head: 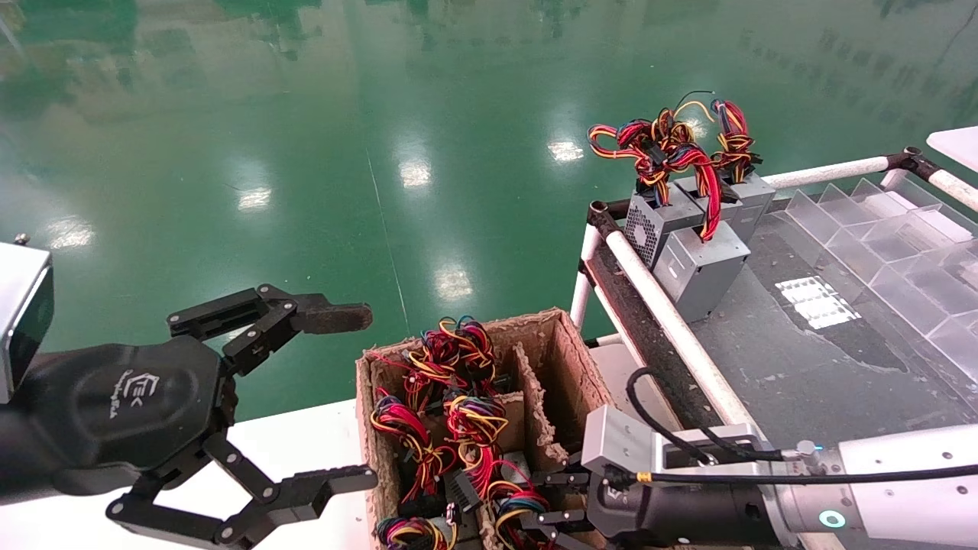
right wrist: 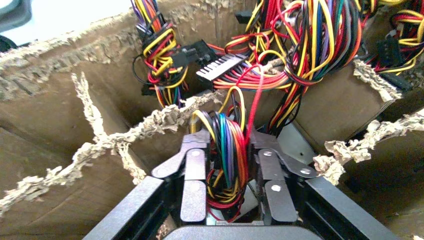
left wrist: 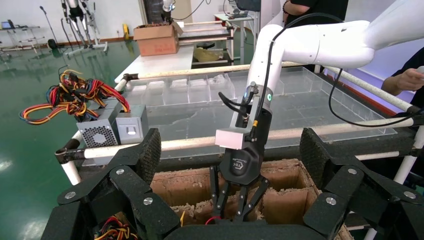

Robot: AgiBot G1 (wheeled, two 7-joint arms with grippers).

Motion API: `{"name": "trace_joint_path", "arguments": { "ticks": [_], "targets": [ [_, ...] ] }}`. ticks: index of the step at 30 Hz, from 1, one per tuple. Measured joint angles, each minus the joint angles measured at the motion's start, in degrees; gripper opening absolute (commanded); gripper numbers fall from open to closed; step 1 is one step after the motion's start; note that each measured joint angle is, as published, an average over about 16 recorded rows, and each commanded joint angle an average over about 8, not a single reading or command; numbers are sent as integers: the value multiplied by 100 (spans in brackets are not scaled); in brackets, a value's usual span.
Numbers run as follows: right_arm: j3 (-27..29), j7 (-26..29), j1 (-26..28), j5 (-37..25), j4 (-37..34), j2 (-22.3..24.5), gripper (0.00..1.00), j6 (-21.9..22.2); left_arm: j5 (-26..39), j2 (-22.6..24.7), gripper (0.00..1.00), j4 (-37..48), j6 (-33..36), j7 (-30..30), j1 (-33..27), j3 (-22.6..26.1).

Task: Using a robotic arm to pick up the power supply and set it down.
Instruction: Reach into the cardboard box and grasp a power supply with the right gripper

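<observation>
My right gripper, on the robotic arm with the grey wrist box, reaches down into a compartment of the torn cardboard box. In the right wrist view its fingers stand close on either side of the looped red, yellow, orange and blue wires of the power supply. Its grey metal case shows just beneath them. The jaws are closing on it, and it sits low in the compartment. From the left wrist view the right gripper points down at a slant into the box. My left gripper hovers open to the left of the box, holding nothing.
Other wired units fill the neighbouring compartments. Several grey units with wire bundles stand on the dark table behind a white tube rail. Clear plastic dividers lie to the right. A person's hand shows beyond the table.
</observation>
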Motion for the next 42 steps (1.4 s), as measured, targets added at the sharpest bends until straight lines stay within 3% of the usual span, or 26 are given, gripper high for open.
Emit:
{"name": "trace_joint_path", "arguments": {
  "ticks": [16,33,42],
  "targets": [
    [387,-340,-178,730,-122,250,0,-146,-1,0,100,0,0,0,0,1],
    [1530,-919,-317,2459,-422,986,0,-443,-1,-1,100,0,-1,1,0,2],
    [2051,-1197,-236,2986,-829,1355,0,-400,-2,-1,100,0,-1,1,-1,2]
  ]
}}
